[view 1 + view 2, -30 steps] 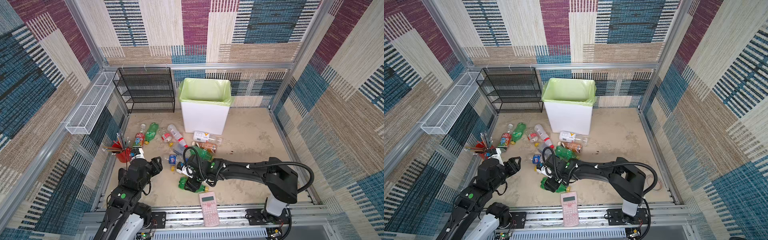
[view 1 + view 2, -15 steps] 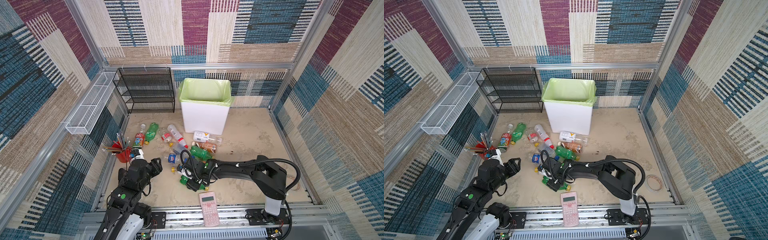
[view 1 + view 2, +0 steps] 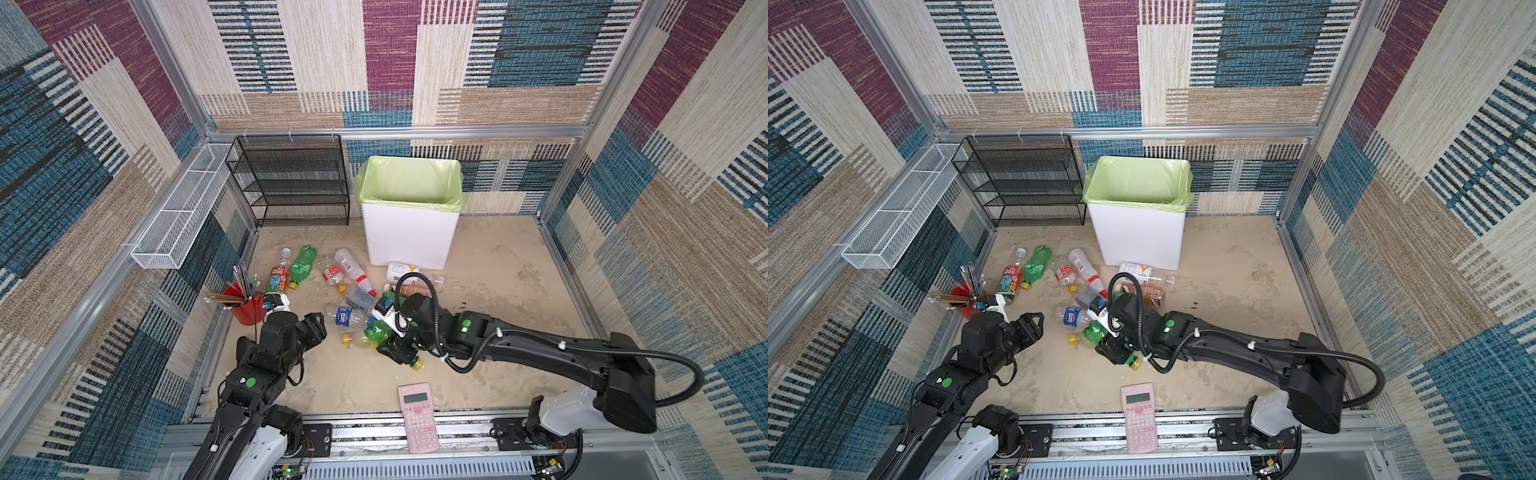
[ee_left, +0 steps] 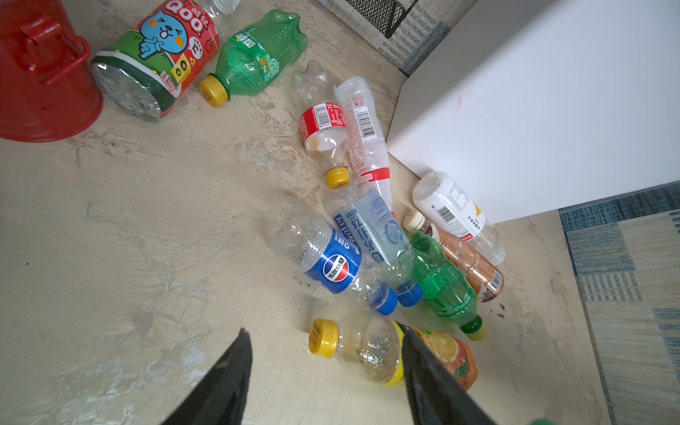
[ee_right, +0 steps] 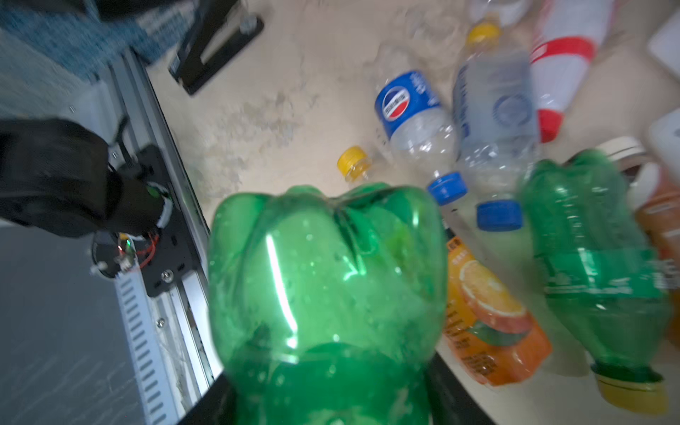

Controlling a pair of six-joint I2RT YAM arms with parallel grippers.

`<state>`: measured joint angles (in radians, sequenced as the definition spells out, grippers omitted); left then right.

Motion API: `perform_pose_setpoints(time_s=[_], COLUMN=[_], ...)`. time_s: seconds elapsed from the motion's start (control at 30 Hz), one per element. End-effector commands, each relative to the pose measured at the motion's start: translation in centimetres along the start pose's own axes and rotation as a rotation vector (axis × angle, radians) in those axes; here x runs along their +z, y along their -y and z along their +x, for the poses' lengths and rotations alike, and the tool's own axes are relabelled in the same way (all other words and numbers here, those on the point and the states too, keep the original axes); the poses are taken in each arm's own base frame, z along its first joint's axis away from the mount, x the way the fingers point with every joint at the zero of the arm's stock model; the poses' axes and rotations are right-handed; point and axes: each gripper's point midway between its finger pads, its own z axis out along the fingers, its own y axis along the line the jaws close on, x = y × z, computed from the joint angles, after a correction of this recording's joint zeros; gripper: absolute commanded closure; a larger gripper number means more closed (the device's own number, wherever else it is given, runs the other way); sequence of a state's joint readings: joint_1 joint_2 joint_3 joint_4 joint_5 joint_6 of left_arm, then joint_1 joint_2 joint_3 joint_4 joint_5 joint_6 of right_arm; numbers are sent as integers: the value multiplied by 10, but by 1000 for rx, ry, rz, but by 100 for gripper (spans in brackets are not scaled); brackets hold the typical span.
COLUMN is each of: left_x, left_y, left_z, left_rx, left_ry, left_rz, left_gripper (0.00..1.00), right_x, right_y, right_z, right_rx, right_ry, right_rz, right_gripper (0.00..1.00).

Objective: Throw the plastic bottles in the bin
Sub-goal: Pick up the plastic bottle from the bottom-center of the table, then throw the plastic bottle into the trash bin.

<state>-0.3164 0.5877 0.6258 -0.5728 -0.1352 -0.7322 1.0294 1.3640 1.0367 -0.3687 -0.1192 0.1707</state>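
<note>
The pink calculator (image 3: 417, 415) lies farthest out in front of the bin (image 3: 409, 241), at the near edge of the worktop (image 3: 498, 291). Nearer the bin, the right claw (image 3: 397, 350) is clamped across a green bottle (image 5: 323, 287) with a yellow cap. The right wrist view shows the bottle's lobed base filling the space between the black fingers. Further to the bin's left, the left claw (image 3: 318, 327) stands moderately wide and holds nothing. It is close to an orange-labelled bottle (image 4: 371, 349). The other plastic bottles (image 3: 345, 318) lie on their sides in a loose heap between the claws and the bin. A white-labelled bottle (image 3: 401, 270) lies just beside its front wall. The red pencil cup (image 3: 247, 309) stands well to the bin's left. The black mesh rack (image 3: 291, 183) stands just beside the bin.
</note>
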Motion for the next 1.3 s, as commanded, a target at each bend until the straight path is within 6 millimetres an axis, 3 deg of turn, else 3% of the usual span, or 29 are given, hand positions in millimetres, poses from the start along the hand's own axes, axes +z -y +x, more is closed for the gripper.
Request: perform_pose_setpoints(time_s=[0.0, 0.13, 0.33, 0.43, 0.53, 0.63, 0.77, 0.83, 0.93, 1.07, 1.17, 1.27], left_x=[2, 8, 11, 9, 6, 1, -2, -2, 0, 6, 11, 15], left_y=[15, 25, 38, 41, 45, 49, 47, 45, 43, 43, 41, 38], left_z=[-15, -21, -28, -32, -38, -43, -46, -45, -42, -38, -33, -27], left_rx=[11, 24, 44, 49, 50, 70, 74, 68, 65, 62, 52, 39], left_ry=[37, 26, 23, 29, 39, 45, 58, 59, 51, 36, 26, 13], left_rz=[38, 55, 78, 85, 91, 91, 80, 77, 75, 75, 74, 73], left_gripper=[35, 35, 36, 36, 36, 36, 36, 36, 36, 36, 36, 36], right_x=[-55, -140, -240, -269, -274, -289, -292, -314, -336, -346, -330, -288], right_y=[24, 71, 113, 141, 175, 183, 185, 175, 166, 150, 150, 164], right_z=[-67, -136, -252, -321, -387, -423, -414, -404, -405, -386, -339, -271], right_rx=[124, 165, 66, 21, 4, -24, -6, -25, -43, -46, 12, 120], right_ry=[326, 650, 1036, 1140, 1140, 1202, 1223, 1293, 1277, 1226, 1154, 1001], right_rz=[52, 193, 367, 417, 438, 452, 451, 469, 510, 498, 486, 485], right_gripper=[46, 45, 45, 36, 18, 3, 1, 1, 2, 9, 15, 20])
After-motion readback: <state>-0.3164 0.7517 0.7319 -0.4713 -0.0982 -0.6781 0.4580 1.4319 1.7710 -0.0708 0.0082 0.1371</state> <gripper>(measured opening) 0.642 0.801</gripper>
